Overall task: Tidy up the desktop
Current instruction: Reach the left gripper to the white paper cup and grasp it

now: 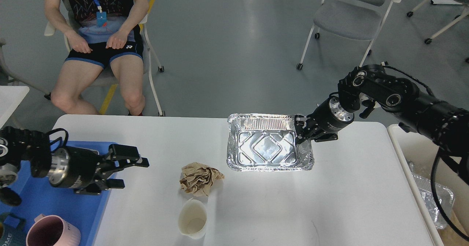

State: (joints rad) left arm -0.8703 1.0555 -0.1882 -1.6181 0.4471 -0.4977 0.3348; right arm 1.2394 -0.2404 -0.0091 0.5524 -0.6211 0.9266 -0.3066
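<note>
The desktop [329,194] is a wide white tabletop. On it lie a crumpled brown paper [199,179], a white paper cup [193,218] in front of it, and an empty foil tray [269,143] near the far edge. My right gripper [301,130] is shut on the foil tray's right rim. My left gripper [133,173] is open and empty, high over the right edge of the blue tray [84,205], a hand's width left of the brown paper.
A pink mug [51,233] stands in the blue tray. A beige bin [410,143] at the right holds foil trays [436,198]. A person [99,37] sits behind the table. A grey chair [351,15] stands at the back right.
</note>
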